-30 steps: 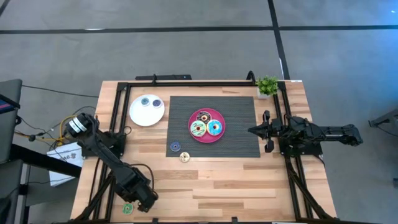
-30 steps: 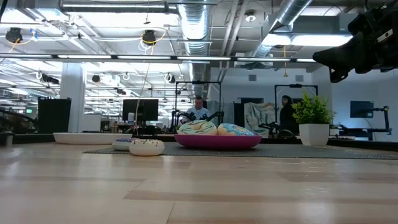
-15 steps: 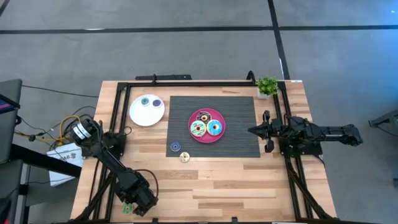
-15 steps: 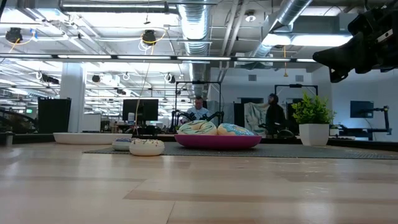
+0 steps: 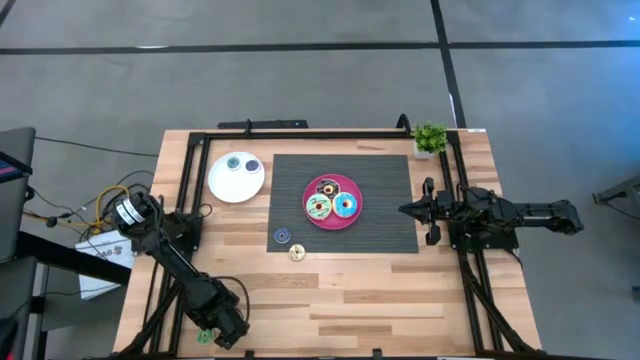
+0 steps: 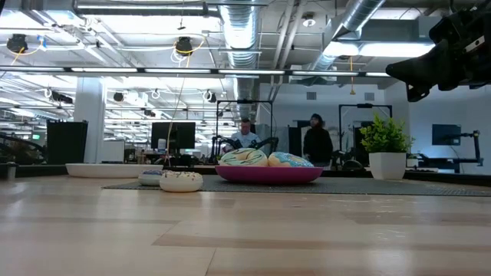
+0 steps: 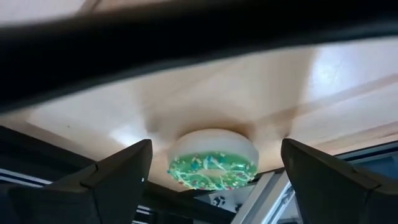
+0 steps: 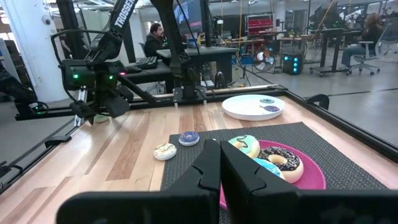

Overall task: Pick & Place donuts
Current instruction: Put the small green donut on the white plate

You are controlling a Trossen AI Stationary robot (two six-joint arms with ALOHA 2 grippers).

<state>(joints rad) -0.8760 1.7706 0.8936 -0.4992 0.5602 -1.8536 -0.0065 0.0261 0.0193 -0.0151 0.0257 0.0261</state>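
A tiny green-sprinkled donut (image 7: 213,163) lies flat on the wood at the table's near left corner (image 5: 205,337). My left gripper (image 7: 216,147) is open, one finger on each side of it and clear of it (image 5: 214,328). The pink plate (image 5: 333,219) on the dark mat carries the chocolate (image 5: 326,187), pale green (image 5: 318,208) and light blue (image 5: 346,207) donuts. A tiny blue donut (image 5: 282,235) and a cream one (image 5: 297,252) lie near the mat's front edge. Two more tiny donuts (image 5: 241,164) sit on the white plate (image 5: 225,186). My right gripper (image 8: 219,163) waits shut at the mat's right edge (image 5: 405,210).
The black frame rails (image 5: 190,200) run along the table's sides, close to the green donut. A potted plant (image 5: 430,138) stands at the far right corner. Bare wood (image 5: 380,300) spreads across the near half. A person (image 6: 315,144) stands in the room beyond the table.
My left gripper has moved a little down toward the table top, closing in over the green donut in the near left corner. The donuts and plates have stayed put. Behind the table a person has walked leftward across the low view.
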